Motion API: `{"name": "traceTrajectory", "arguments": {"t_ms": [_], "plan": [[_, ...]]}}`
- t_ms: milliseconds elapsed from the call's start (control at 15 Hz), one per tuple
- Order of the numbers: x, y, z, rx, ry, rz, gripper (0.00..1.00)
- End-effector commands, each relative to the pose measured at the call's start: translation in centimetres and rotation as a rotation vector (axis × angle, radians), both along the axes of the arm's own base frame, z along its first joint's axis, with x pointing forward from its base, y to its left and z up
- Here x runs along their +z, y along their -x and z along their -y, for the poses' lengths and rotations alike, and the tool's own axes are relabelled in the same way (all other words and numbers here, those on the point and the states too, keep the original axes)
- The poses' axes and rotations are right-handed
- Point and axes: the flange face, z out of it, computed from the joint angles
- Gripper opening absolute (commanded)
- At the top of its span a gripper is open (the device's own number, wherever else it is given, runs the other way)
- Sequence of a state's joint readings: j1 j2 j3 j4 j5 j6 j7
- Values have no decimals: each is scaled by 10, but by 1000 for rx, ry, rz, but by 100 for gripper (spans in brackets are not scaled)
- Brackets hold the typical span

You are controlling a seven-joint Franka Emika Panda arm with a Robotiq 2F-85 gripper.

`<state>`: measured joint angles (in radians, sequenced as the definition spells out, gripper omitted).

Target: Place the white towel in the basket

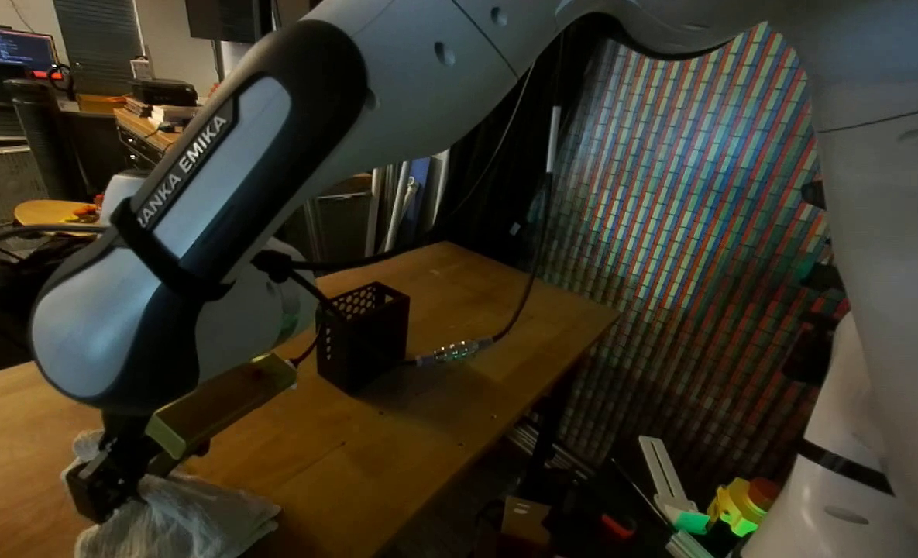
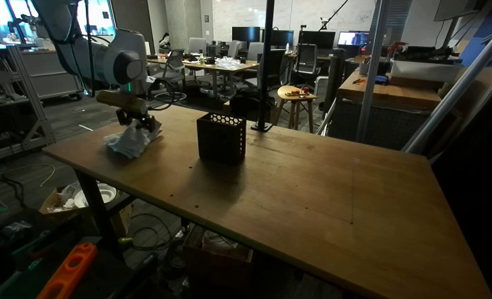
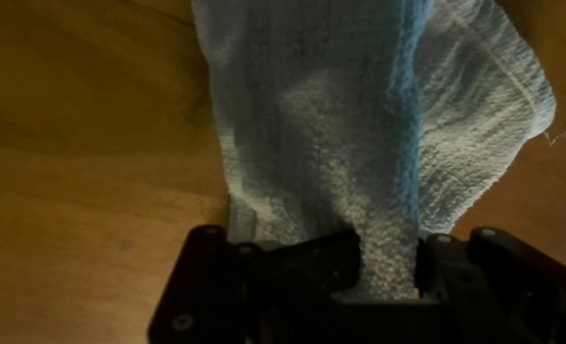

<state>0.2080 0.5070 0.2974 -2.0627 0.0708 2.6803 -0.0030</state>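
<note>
Bunched folds of the white towel (image 3: 311, 124) run between the dark fingers of my gripper (image 3: 387, 263) in the wrist view, and the jaws press on the cloth from both sides. Loose parts of the towel (image 1: 195, 515) spread out below and around the gripper (image 1: 114, 492). In an exterior view the gripper (image 2: 137, 123) is low over one end of the table, with the towel (image 2: 127, 143) under it. The black basket (image 2: 219, 143) stands upright on the table, apart from the towel. Its perforated side and open top show at the basket (image 1: 366, 341); its bottom is hidden.
A wooden table (image 2: 312, 199) carries towel and basket. Behind the basket a black pole (image 2: 263, 124) rises from the table's far edge. A cable with a connector (image 1: 455, 351) crosses in front of the basket in an exterior view.
</note>
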Motion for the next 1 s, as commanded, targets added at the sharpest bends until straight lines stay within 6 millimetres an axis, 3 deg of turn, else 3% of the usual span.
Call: {"name": "traceTrajectory", "arguments": {"t_ms": [0,533,933], "plan": [[48,-11,30,-42,28,60,0],[144,-45,121,-228,112,177,0],[178,-39,195,-317,202,196,0]]}}
